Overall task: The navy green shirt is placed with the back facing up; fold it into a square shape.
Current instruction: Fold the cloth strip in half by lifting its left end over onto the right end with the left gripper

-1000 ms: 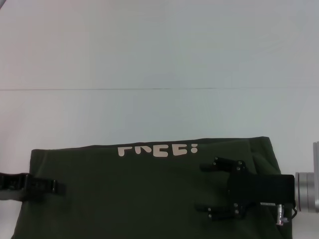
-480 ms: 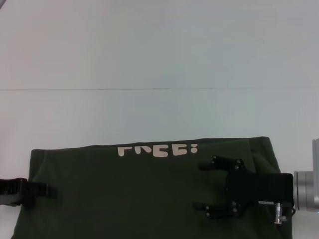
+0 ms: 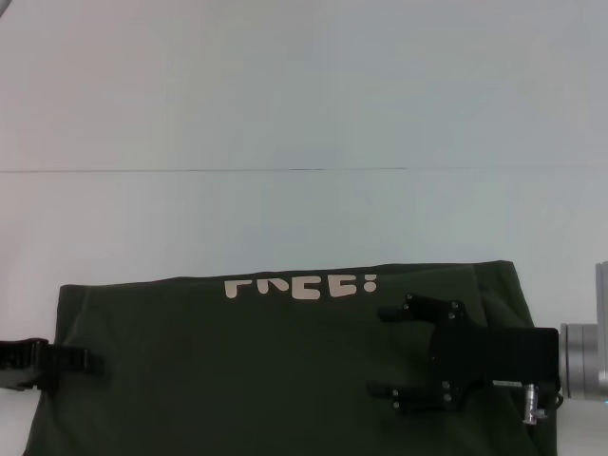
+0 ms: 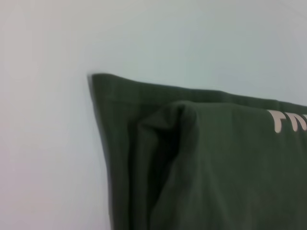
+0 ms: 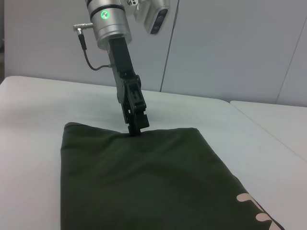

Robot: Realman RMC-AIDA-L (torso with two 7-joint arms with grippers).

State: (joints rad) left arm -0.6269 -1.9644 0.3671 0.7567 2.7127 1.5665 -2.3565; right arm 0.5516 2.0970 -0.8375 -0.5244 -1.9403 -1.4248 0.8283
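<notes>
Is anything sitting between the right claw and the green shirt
Nothing visible. The right claw hangs open directly over the navy green shirt, and the left claw is at the shirt's left edge.

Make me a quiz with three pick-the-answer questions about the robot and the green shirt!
1. Where is the left end effector?
A. On the lettering
B. At the left edge of the navy green shirt
C. Far across the table, away from the shirt

2. What colour is the lettering on the shirt?
A. Cream
B. Red
C. Blue

3. How is the right end effector?
A. Shut on a sleeve
B. Holding a cup
C. Open, with its fingers apart over the shirt

Answers:
1. B, since the head view shows it at the shirt's left side.
2. A, since the letters look pale cream against the dark green.
3. C, since its two black fingers sit well apart over the shirt's right part with nothing between them.
</notes>
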